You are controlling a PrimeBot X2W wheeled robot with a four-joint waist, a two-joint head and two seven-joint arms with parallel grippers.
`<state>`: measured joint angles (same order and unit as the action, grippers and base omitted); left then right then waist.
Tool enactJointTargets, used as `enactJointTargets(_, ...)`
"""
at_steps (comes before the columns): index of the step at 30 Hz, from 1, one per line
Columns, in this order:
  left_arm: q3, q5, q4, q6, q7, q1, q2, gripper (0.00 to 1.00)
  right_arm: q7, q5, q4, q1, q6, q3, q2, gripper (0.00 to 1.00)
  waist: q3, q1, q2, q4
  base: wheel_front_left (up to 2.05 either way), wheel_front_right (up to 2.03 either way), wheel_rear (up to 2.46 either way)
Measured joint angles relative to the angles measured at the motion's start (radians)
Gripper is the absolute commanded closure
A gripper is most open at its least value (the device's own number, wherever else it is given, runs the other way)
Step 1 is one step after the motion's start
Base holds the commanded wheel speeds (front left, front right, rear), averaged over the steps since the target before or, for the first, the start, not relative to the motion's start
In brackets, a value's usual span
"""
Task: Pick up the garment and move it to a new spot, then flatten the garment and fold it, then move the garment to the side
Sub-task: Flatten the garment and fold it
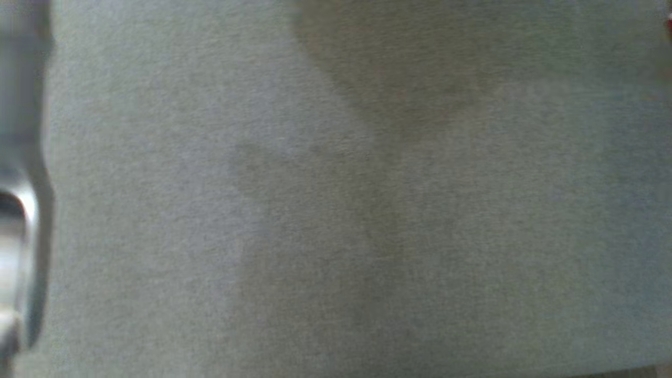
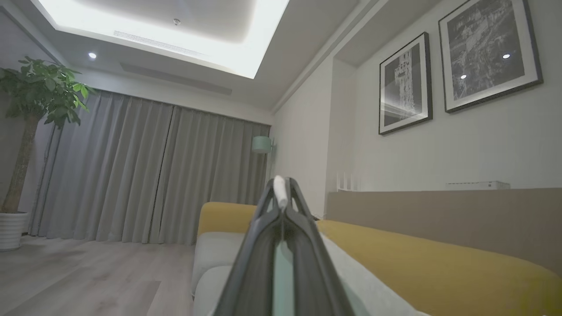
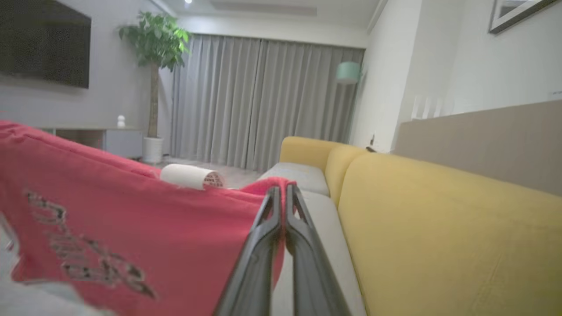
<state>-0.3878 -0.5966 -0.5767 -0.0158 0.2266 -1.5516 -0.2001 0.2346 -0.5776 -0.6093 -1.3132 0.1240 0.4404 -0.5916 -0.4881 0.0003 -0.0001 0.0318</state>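
The right gripper [image 3: 283, 188] reaches out level along the sofa [image 3: 439, 228], its 2 dark fingers pointing toward the grey curtains [image 3: 263, 101] at the far end of the room. Its jaws are pressed together on a red fold of the garment [image 3: 131, 219], which comes up between the tips. From that grip the garment spreads off to the left of the right wrist view as a broad red sheet held up above the grey seat cushions [image 3: 303, 175]. Dark lettering [image 3: 88, 254] faces the camera, and a white rolled part with a red-patterned end [image 3: 191, 175] sits on its upper edge. The left gripper [image 2: 283, 182] is raised a little higher and tilted slightly upward, also aimed along the sofa toward the curtains. Its jaws are closed too, nipping a small white bit of cloth at the very tips, which looks like a white part of the garment. In the head view the camera looks straight down on the blurred grey seat fabric [image 1: 367, 210]. A pale shiny shape [image 1: 16, 220] at the left edge is too blurred to name.
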Motion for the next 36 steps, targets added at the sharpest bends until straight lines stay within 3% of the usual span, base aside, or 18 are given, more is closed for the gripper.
enactJointTargets(3, 0.005, 0.000, 0.066, -0.012, 0.025, 0.153, -0.010, 1.00, 0.014, 0.017, -0.026, 0.053, 0.000, 0.058, -0.014, 1.00, -0.008, -0.0001, 0.0000, -0.021, 0.00, 0.00, 0.00)
enactJointTargets(8, 0.043, 0.009, 0.237, 0.013, 0.030, 0.579, -0.010, 1.00, 0.016, 0.010, -0.040, 0.223, 0.000, 0.070, -0.015, 1.00, 0.005, -0.0002, 0.0000, -0.038, 0.00, 0.00, 0.00)
enactJointTargets(13, 0.087, 0.082, 0.391, 0.026, 0.030, 0.978, 0.047, 1.00, 0.016, 0.008, -0.006, 0.473, 0.000, -0.043, -0.009, 1.00, 0.046, -0.0003, 0.0000, -0.049, 0.00, 0.00, 0.00)
enactJointTargets(20, 0.130, 0.133, 0.488, 0.007, 0.030, 1.400, 0.103, 1.00, 0.016, 0.049, 0.076, 0.911, 0.000, -0.205, 0.081, 1.00, 0.166, -0.0007, 0.0001, -0.056, 0.00, 0.00, 0.00)
enactJointTargets(29, 0.137, 0.146, 0.579, 0.009, 0.030, 1.690, 0.116, 1.00, 0.016, 0.186, 0.252, 1.229, 0.000, -0.350, 0.193, 1.00, 0.291, -0.0008, 0.0001, -0.034, 0.00, 0.00, 0.00)
enactJointTargets(36, 0.136, 0.101, 0.580, 0.012, -0.001, 1.670, 0.117, 1.00, 0.016, 0.218, 0.274, 1.261, 0.000, -0.377, 0.241, 1.00, 0.305, -0.0005, 0.0001, -0.009, 0.00, 0.00, 0.00)
